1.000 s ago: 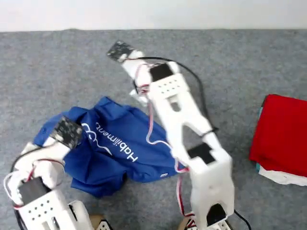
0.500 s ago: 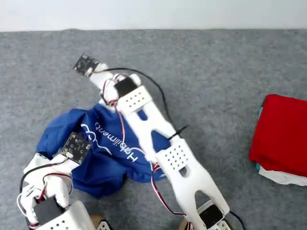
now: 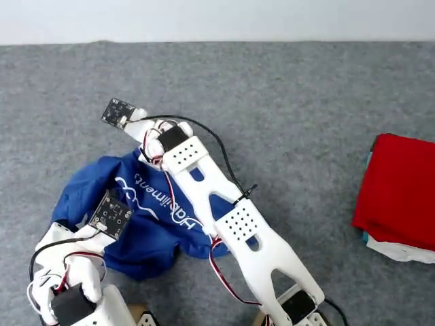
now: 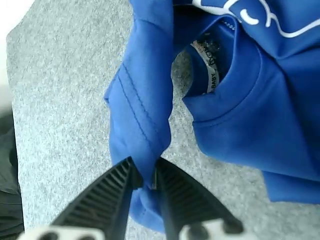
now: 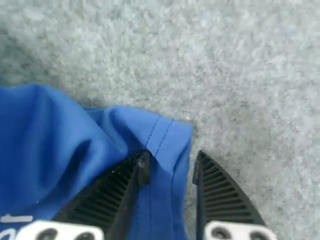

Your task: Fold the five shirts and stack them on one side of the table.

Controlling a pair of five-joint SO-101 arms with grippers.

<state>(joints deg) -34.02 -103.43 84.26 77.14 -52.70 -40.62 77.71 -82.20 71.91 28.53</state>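
One blue shirt (image 3: 146,234) crumpled on table (image 3: 306,102), left side — red-topped stack (image 3: 397,193) far right | left gripper (image 4: 145,176) clamped on a fold (near the collar) | right gripper (image 5: 170,169) parted astride a hem — not pinching.

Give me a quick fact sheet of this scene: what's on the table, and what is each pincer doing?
Surface: grey table
In progress: blue shirt, crumpled, not yet folded
Left pincer: shut on a fold of the blue shirt
Right pincer: open, straddling the shirt's hem
Pile: red shirt folded on top, white shirt beneath
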